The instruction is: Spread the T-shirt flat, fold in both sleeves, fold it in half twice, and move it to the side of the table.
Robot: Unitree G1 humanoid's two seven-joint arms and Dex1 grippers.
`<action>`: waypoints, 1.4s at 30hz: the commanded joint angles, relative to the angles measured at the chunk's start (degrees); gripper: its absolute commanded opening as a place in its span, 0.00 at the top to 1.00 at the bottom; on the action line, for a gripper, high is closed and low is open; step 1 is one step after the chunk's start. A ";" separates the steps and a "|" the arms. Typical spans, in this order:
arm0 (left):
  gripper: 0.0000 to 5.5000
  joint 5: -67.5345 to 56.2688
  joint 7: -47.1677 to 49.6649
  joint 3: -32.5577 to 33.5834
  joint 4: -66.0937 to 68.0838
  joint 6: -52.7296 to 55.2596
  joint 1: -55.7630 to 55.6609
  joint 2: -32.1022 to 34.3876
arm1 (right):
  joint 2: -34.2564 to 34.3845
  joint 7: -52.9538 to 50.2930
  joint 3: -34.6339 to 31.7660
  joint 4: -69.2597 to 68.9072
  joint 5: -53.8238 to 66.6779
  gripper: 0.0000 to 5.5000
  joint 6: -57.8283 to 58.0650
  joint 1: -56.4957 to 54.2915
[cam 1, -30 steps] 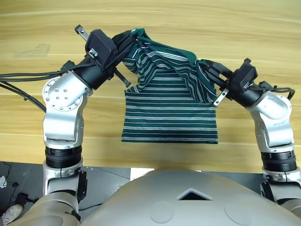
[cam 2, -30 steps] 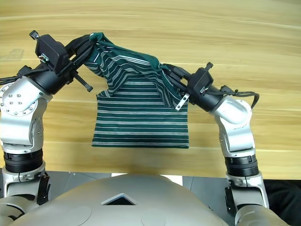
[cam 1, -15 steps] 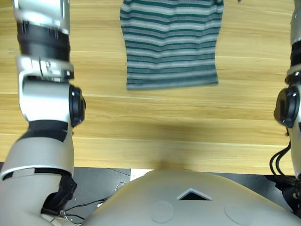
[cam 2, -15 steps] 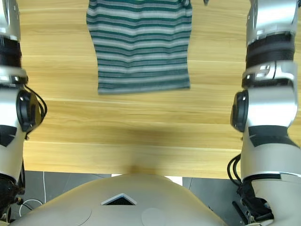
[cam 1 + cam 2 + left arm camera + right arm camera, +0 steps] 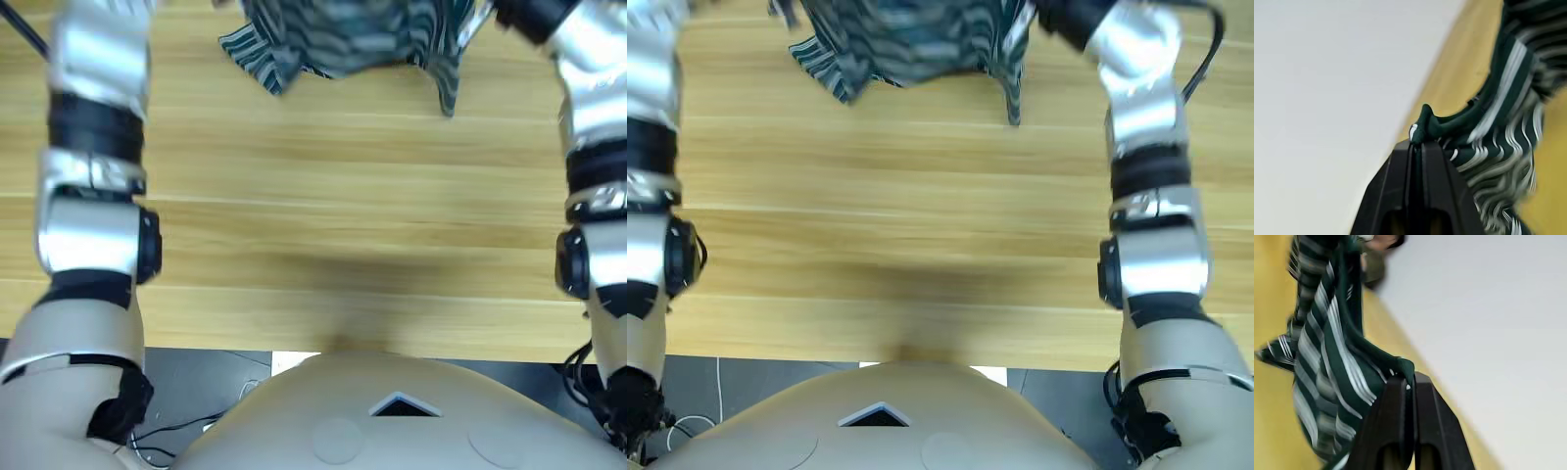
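Left and right wrist views: pinches a fold of the dark green, white-striped fabric T-shirt in the closed left gripper; pinches another fold in the closed right gripper; holds it bunched over the far part of the light wooden table

So we've got the T-shirt way out over the far part of the table, strung between our two arms. Our left arm is on its left side, our right arm on its right. One bit of its edge sits pinched inside our left gripper, another inside our right gripper. We can't tell if the shirt touches the tabletop.
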 commanded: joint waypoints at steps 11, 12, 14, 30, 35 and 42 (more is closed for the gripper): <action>0.99 -3.00 -4.69 4.76 -37.76 10.44 32.12 8.65 | -4.33 10.94 -3.63 -26.16 10.60 1.00 12.22 21.89; 0.99 -2.91 -5.81 4.96 -41.28 10.84 34.51 10.24 | -5.51 13.45 -2.35 -28.88 10.58 1.00 12.18 24.18; 0.99 -2.75 -8.01 5.10 -46.91 11.67 38.68 13.06 | -7.74 17.24 -0.08 -33.36 9.87 1.00 11.60 28.46; 0.87 0.58 -17.22 5.32 -55.72 0.31 62.56 29.16 | -9.42 25.14 11.37 -44.35 9.61 1.00 13.81 44.49; 0.71 -3.49 -17.31 11.39 -52.17 0.38 62.46 30.03 | -12.66 31.38 9.83 -47.48 18.75 0.90 19.88 46.54; 0.50 -24.11 -25.37 18.36 -56.32 5.45 66.38 30.72 | -16.64 41.68 4.65 -50.61 37.80 0.67 34.34 47.79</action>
